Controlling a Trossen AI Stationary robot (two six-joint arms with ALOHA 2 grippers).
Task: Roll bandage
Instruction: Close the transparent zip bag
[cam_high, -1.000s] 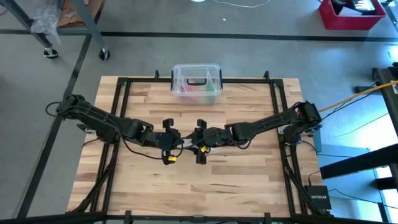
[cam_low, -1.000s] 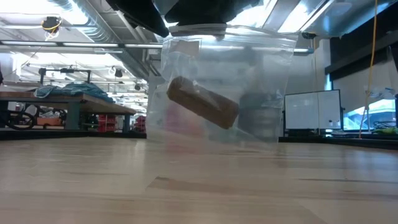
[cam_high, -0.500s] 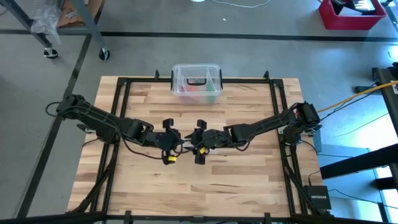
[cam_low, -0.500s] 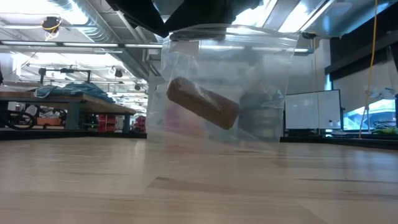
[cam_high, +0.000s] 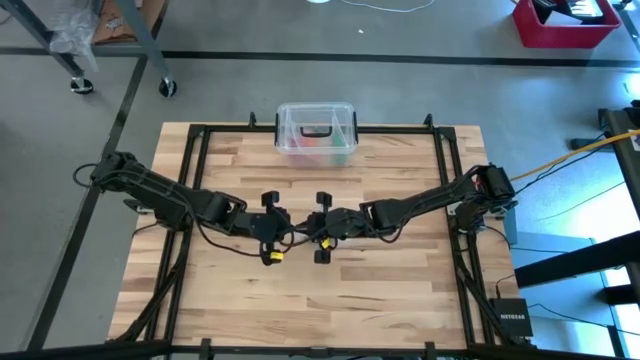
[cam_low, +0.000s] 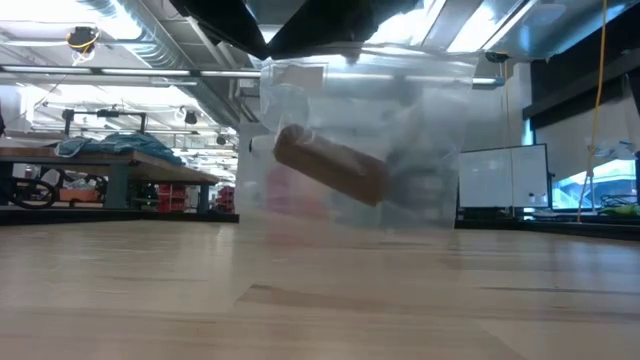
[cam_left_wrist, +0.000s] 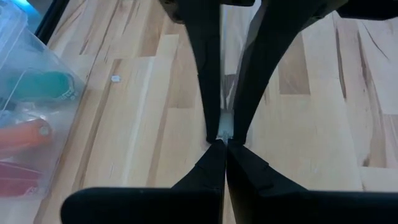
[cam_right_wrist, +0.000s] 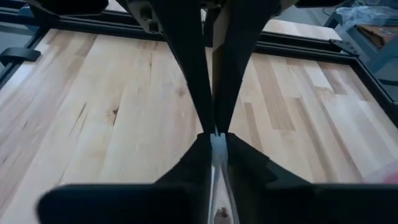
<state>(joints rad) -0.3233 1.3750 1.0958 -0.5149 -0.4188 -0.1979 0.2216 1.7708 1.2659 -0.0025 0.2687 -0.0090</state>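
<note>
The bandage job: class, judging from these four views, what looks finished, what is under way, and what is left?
Done: the bandage is already a small brown roll, sitting tilted inside the clear plastic bag. Under way: the left gripper and right gripper meet mid-table, each pinching the bag's top edge and holding it above the table. Left: probably closing the bag and placing it, perhaps in the clear plastic box at the table's far edge.

The bandage (cam_low: 330, 168) is a brown roll inside a clear plastic bag (cam_low: 420, 120). The worktop (cam_high: 400, 290) is pale wood in light and tan planks, framed in black. Both arms are black. The clear box (cam_high: 316, 133) holds green and red things.
</note>
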